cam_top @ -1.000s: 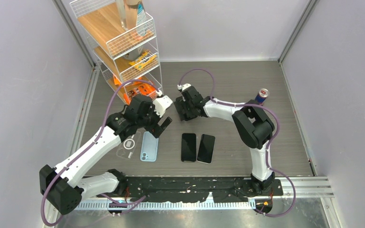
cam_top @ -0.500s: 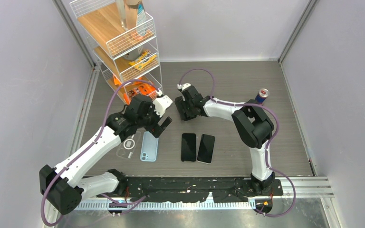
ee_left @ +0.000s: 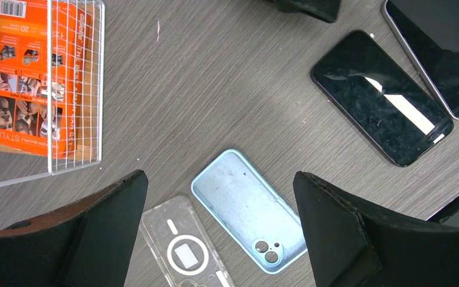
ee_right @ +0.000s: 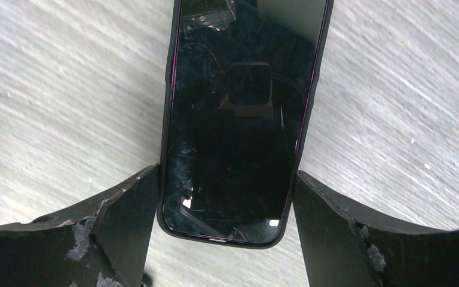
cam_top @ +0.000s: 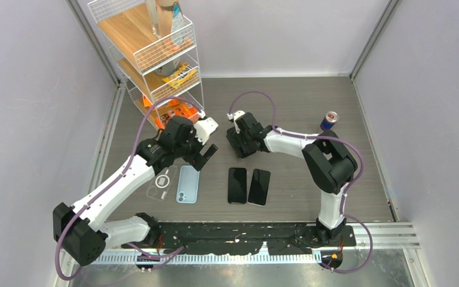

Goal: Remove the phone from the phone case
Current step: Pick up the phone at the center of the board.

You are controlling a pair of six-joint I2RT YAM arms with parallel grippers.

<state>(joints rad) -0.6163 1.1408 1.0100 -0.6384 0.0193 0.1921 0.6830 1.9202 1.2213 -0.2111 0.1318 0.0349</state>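
- left pincer [ee_left: 218, 224]: spread wide, holding nothing, poised above the blue phone case [ee_left: 250, 210] and clear case [ee_left: 184, 254] lying flat on the grey wood-grain desk [ee_left: 215, 89].
- right pincer [ee_right: 227, 230]: parted wide, straddling the near end of the glossy black phone [ee_right: 236, 119], gripping it by both sides; its long axis runs away from the camera.

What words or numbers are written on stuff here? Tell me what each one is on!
"STYLES" on the orange box in the wire rack, seen upside down.
"20" on the same box.
Its other print and barcode: too small to read.
The can and yellow snack bag: too blurred.
The phones and cases: none.
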